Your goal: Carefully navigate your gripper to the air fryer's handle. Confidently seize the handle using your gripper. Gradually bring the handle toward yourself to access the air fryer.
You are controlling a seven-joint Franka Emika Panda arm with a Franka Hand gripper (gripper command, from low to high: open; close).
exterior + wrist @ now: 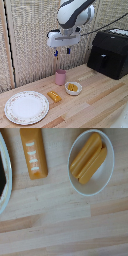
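Observation:
The black air fryer (110, 53) stands at the exterior view's right, on the wooden table. Its stubby black handle (103, 61) sticks out from the middle of the drawer front. My gripper (62, 51) hangs high above the table, well to the exterior view's left of the fryer. Its two blue-tipped fingers (68, 50) point down with a gap between them and nothing held. The wrist view looks straight down at the table and shows neither the fingers nor the fryer.
A pink cup (60, 77) stands on the table. A small white bowl (73, 88) (91, 161) holds yellow pieces. An orange bar (54, 96) (33, 154) lies beside a large patterned plate (26, 106).

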